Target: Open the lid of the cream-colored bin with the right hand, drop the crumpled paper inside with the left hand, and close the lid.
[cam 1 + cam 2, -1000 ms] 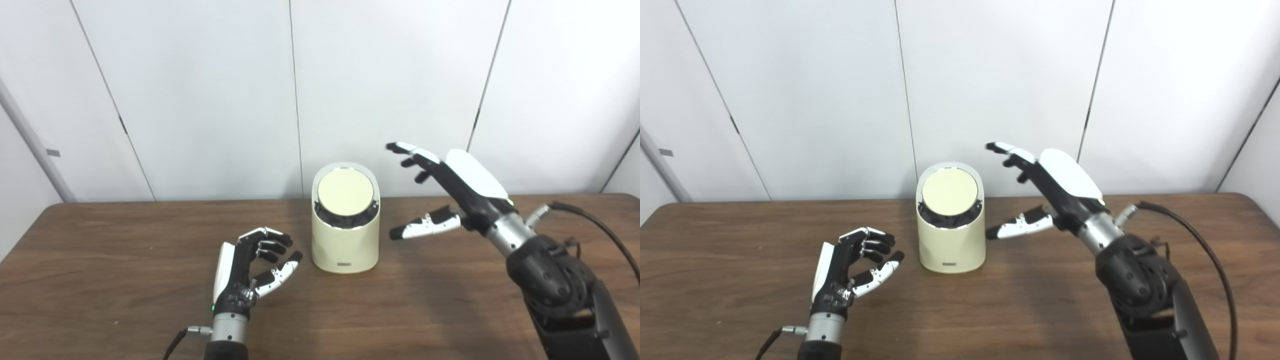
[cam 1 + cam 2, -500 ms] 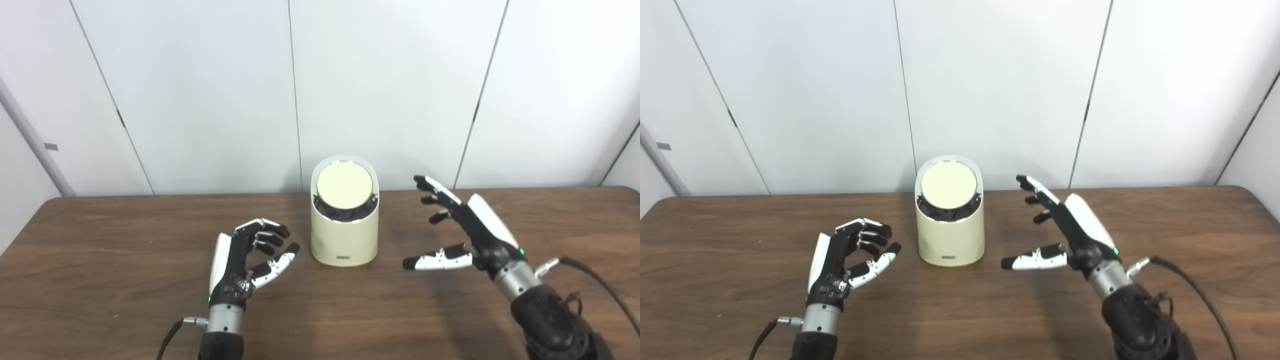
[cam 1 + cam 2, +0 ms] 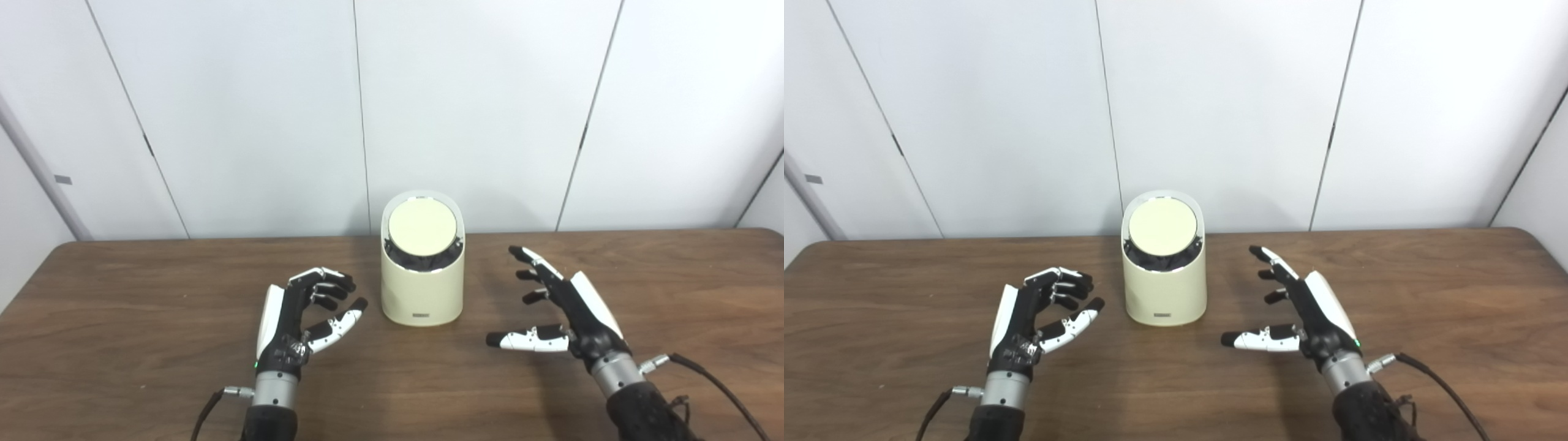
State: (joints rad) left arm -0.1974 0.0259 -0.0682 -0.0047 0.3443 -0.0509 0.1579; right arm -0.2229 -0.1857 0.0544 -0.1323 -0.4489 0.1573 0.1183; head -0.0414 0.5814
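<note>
The cream-colored bin stands upright in the middle of the brown table, its round lid tilted in the slanted top, with a dark gap open along its front edge. My left hand rests low to the bin's left, fingers loosely curled and apart, holding nothing. My right hand hovers low to the bin's right, fingers spread, thumb pointing toward the bin, empty. Neither hand touches the bin. No crumpled paper shows in either view.
White wall panels rise right behind the table's far edge, close behind the bin. A black cable trails from my right wrist across the table.
My right hand has come down from beside the bin's top and drawn back toward me, now low over the table. The left hand and the bin have barely moved. The camera tilted slightly.
</note>
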